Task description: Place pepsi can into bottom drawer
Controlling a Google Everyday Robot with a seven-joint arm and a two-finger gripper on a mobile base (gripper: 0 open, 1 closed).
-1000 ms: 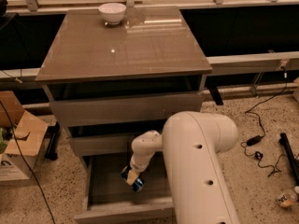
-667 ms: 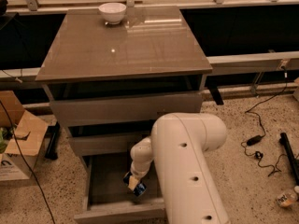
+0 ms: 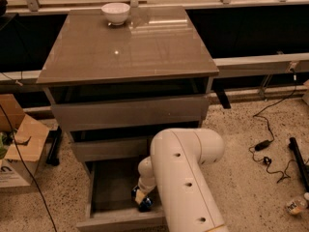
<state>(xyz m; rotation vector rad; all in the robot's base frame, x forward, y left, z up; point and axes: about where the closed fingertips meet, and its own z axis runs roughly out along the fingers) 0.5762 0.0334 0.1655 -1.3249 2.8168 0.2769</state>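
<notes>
Now | end effector (image 3: 141,198) releasing pepsi can (image 3: 145,206) | lower inside bottom drawer (image 3: 108,187) than before

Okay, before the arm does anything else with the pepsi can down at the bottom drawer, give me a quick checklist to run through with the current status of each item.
1. Bottom drawer pulled out, grey base showing: ok.
2. Gripper lowered inside the drawer, near its front: ok.
3. Pepsi can inside the drawer walls, right at the gripper: ok.
4. Can resting on the drawer base: cannot tell, the arm hides the contact.
5. Can upright: cannot tell.
6. White bowl on the cabinet top, well away from the arm: ok.
</notes>
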